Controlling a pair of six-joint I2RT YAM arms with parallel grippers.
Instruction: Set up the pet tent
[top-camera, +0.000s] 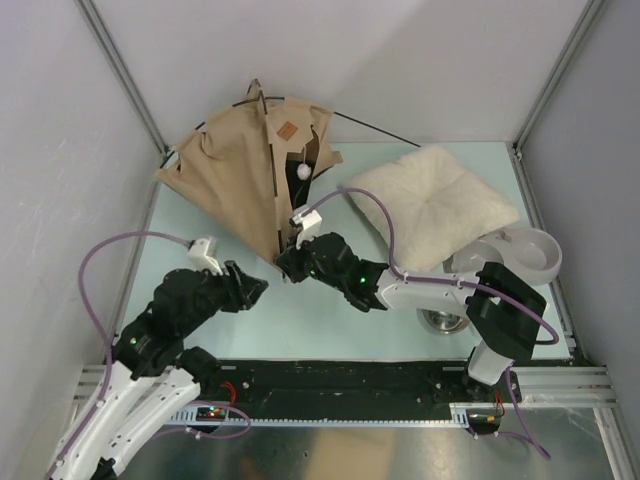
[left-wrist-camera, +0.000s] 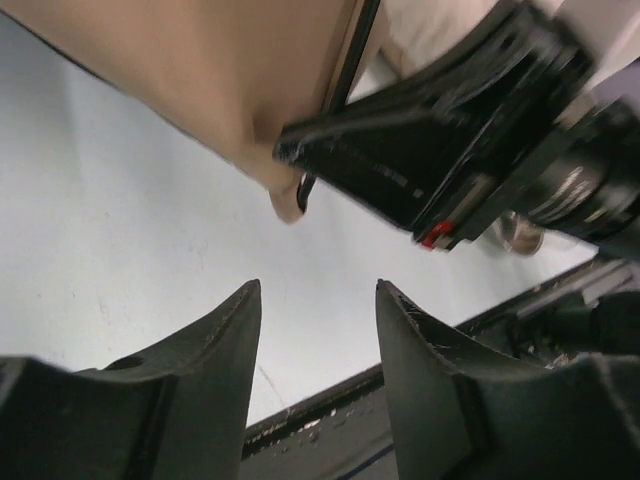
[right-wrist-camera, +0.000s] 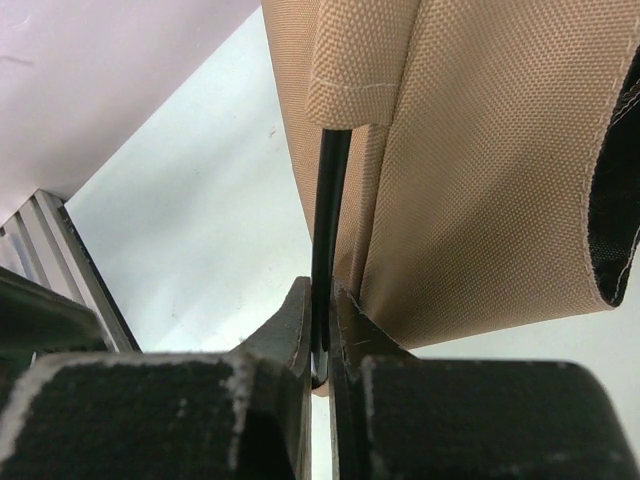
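- Top view: the pet tent is seen as a tan, half-collapsed cone at about 11 o'clock on the pale counter. Its peak is turned toward the back wall and its lower corner points to 6 o'clock.
- A brown label and a white pom-pom are shown on the tent's right-hand side, beside the dark doorway.
- A fluffy cream pillow is laid at 2 o'clock, just beside the tent, and a white bowl is set at 3 o'clock, by the pillow's corner.
- The right end effector is placed at the tent's lower corner. The left end effector is found near it, at its 8 o'clock, apart from the fabric.
- Left wrist view: the left fingers are spread, and only bare counter is seen in the gap between them. Tan canvas is seen from 10 to 12 o'clock, a black pole runs down its edge, and the right end effector enters from 2 o'clock.
- Right wrist view: the right fingers are clamped on the black pole, which rises to 12 o'clock into a stitched canvas sleeve. Canvas fills 1 to 3 o'clock, with dark lining at the right edge.
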